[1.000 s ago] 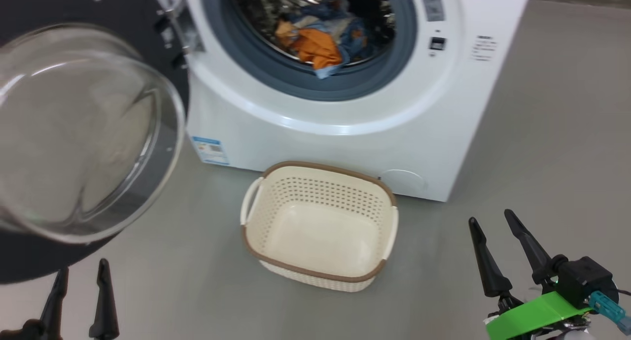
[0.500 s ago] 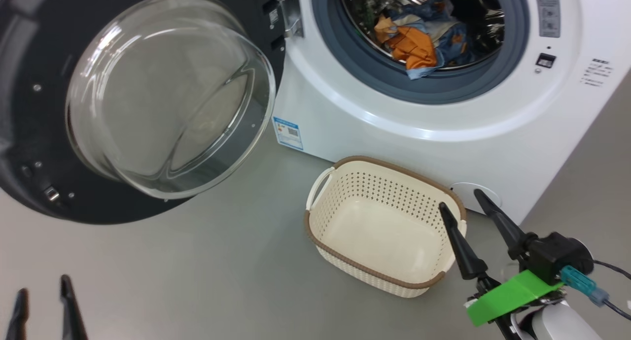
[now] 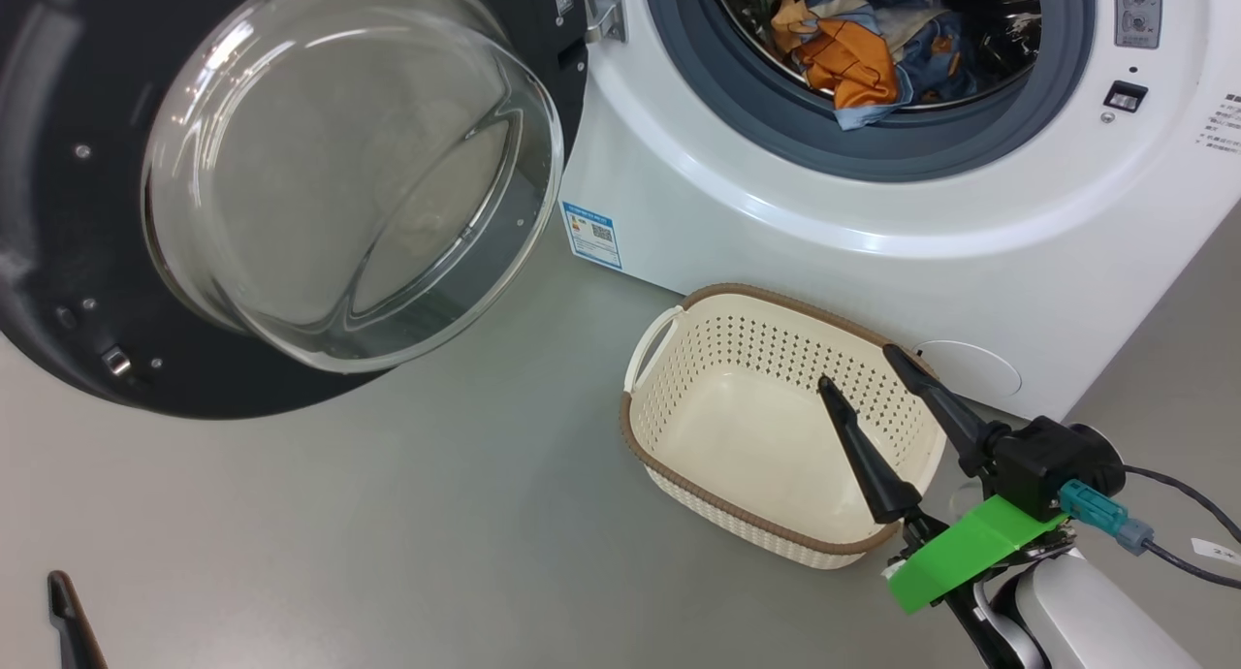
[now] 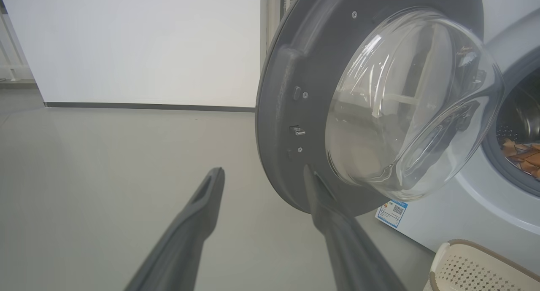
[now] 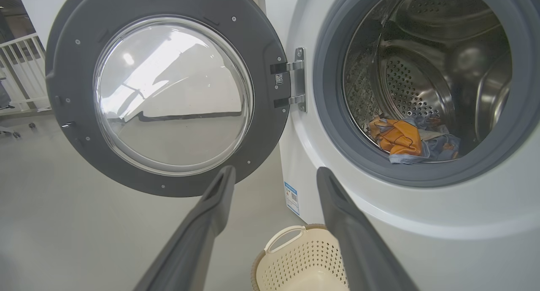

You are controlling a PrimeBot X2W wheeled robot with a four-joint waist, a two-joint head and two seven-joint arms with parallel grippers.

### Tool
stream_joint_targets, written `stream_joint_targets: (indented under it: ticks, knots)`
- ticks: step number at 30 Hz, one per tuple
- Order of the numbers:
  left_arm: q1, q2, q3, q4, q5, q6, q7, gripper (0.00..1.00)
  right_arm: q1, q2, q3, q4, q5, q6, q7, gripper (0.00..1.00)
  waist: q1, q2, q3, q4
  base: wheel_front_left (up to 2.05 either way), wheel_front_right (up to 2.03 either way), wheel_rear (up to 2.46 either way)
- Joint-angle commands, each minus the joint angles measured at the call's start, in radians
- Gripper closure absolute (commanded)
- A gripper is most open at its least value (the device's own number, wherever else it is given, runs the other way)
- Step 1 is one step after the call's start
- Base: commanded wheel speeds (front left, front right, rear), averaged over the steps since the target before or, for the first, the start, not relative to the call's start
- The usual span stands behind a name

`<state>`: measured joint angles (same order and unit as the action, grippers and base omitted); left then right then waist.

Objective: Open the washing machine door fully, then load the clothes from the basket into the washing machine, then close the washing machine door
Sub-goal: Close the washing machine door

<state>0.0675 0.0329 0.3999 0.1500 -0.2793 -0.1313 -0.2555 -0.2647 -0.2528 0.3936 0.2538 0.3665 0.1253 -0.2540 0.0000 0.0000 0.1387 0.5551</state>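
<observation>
Both jaw pairs spread wide, nothing held. Inside drum of washing machine, clothes seen piled; basket sat bare on floor by its front. Only door shutting judged left. Swung out to left, washing machine door stood up on edge — its free rim found just ahead of left gripper. Over basket, right gripper hung, farther from door — so left arm judged nearer for push toward right.

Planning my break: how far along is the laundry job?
Done: wide black-ringed glass door stands open; blue-and-orange printed clothes lie inside the white washing machine; cream perforated basket is empty. In hand: nothing; left hand and right hand open. Left: closing the door.
</observation>
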Motion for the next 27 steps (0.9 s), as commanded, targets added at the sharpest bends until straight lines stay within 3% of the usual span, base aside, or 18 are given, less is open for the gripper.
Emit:
stream_joint_targets:
  ticks: [1, 5, 6, 7, 9, 10, 14, 17, 18, 19, 22, 27]
  knots:
    - [-0.002, 0.018, 0.037, -0.033, -0.01, 0.001, -0.006, 0.0, -0.027, -0.005, 0.022, -0.018, 0.008, 0.005, -0.008, 0.0, 0.0, 0.0, 0.0, 0.0, 0.0, 0.0, 0.0]
    - [-0.01, 0.018, 0.04, -0.029, -0.037, 0.001, -0.006, 0.0, -0.027, -0.004, 0.025, -0.017, 0.012, 0.005, -0.008, 0.0, 0.0, 0.0, 0.0, -0.001, 0.0, 0.0, 0.0]
    - [-0.015, 0.018, 0.038, -0.028, -0.044, 0.001, -0.006, 0.15, -0.026, -0.003, 0.024, -0.018, 0.013, 0.005, -0.008, 0.0, 0.0, 0.0, -0.001, -0.001, 0.0, 0.0, 0.0]
    - [-0.021, 0.018, 0.036, -0.03, -0.056, 0.001, -0.006, 0.55, -0.023, -0.001, 0.023, -0.018, 0.013, 0.005, -0.008, 0.0, 0.0, 0.0, -0.001, -0.002, 0.0, 0.0, 0.0]
    - [-0.034, 0.018, 0.034, -0.039, -0.086, 0.001, -0.006, 0.89, -0.015, 0.003, 0.015, -0.02, 0.013, 0.005, -0.008, 0.0, 0.0, 0.0, -0.001, -0.003, 0.0, 0.0, 0.0]
    - [-0.043, 0.018, 0.035, -0.05, -0.098, 0.001, -0.006, 1.0, -0.01, 0.005, 0.01, -0.022, 0.012, 0.005, -0.008, 0.0, 0.0, 0.0, -0.001, -0.003, 0.0, 0.0, 0.0]
    - [-0.079, 0.024, 0.045, -0.107, -0.146, 0.001, -0.006, 1.0, 0.011, 0.012, -0.011, -0.03, 0.006, 0.005, -0.008, 0.0, 0.0, 0.0, 0.001, -0.005, 0.0, 0.0, 0.0]
    - [-0.123, 0.065, 0.065, -0.125, -0.241, 0.001, -0.006, 1.0, 0.024, 0.021, -0.027, -0.035, 0.001, 0.005, -0.008, 0.0, 0.0, 0.0, 0.003, -0.006, 0.0, 0.0, 0.0]
    - [-0.157, 0.112, 0.077, -0.127, -0.321, 0.001, -0.006, 1.0, 0.03, 0.026, -0.033, -0.039, -0.003, 0.005, -0.008, 0.0, 0.0, 0.0, 0.005, -0.007, 0.0, 0.0, 0.0]
    - [-0.157, 0.112, 0.077, -0.127, -0.321, 0.001, -0.006, 1.0, 0.03, 0.026, -0.033, -0.039, -0.003, 0.005, -0.008, 0.0, 0.0, 0.0, 0.005, -0.007, 0.0, 0.0, 0.0]
    - [-0.219, 0.207, 0.086, -0.097, -0.456, 0.001, -0.006, 1.0, 0.035, 0.034, -0.047, -0.044, -0.007, 0.005, -0.008, 0.0, 0.0, 0.0, 0.008, -0.009, 0.0, 0.0, 0.0]
    - [-0.325, 0.402, 0.047, 0.002, -0.692, 0.001, -0.006, 1.0, 0.049, 0.044, -0.069, -0.056, -0.017, 0.005, -0.008, 0.0, 0.0, 0.0, 0.01, -0.013, 0.0, 0.0, 0.0]
